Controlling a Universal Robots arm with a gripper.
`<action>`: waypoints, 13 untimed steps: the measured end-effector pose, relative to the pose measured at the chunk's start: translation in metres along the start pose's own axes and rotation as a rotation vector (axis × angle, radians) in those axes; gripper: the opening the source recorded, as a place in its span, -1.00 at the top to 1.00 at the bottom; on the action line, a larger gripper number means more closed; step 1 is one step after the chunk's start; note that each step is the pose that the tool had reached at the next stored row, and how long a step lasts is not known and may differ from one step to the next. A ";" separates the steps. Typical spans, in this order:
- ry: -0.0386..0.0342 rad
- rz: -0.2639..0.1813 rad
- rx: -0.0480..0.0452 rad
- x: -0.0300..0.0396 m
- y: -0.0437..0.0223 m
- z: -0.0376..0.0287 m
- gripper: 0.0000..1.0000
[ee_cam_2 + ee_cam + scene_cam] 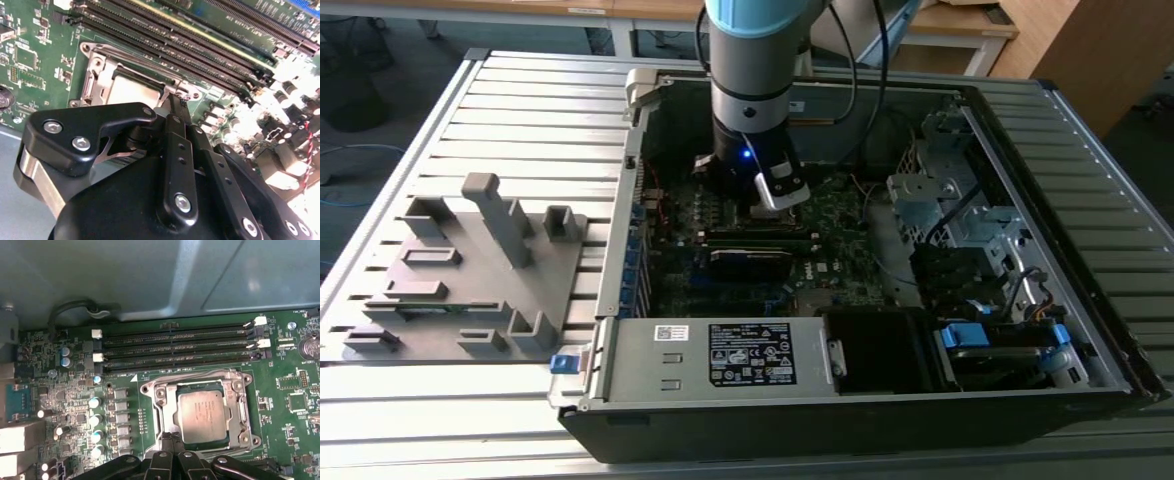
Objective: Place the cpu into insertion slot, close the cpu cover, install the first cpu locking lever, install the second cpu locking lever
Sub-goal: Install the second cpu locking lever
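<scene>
Cpu [201, 416]: seated in the insertion slot [240, 412], dull silver top showing in both wrist views.
Cpu cover [200, 381]: silver frame lying flat around the chip — chip visible through its window.
Hand [172, 440]: fingers drawn together to a narrow point, nothing seen between them; tips at the socket's edge, by the frame.
Motherboard [75, 390]: green, inside the open computer case [854, 400] on the desk [520, 110].
Memory slots [175, 347]: long, black, just beside the socket.
</scene>
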State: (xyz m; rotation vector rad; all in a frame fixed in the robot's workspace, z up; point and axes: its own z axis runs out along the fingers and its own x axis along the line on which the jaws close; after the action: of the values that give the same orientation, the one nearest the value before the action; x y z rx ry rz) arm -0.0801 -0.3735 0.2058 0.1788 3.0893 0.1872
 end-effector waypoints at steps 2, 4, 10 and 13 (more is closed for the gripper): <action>-0.0003 0.000 0.0029 -0.0005 0.0022 0.0003 0.80; -0.0004 0.000 0.0030 -0.0021 0.0037 0.0007 0.80; -0.0004 0.000 0.0032 -0.0137 0.0060 0.0016 0.80; -0.0005 0.000 0.0029 -0.0194 0.0067 0.0020 0.80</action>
State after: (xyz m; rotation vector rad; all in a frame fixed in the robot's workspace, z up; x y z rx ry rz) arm -0.0599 -0.3689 0.2052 0.1790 3.0893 0.1827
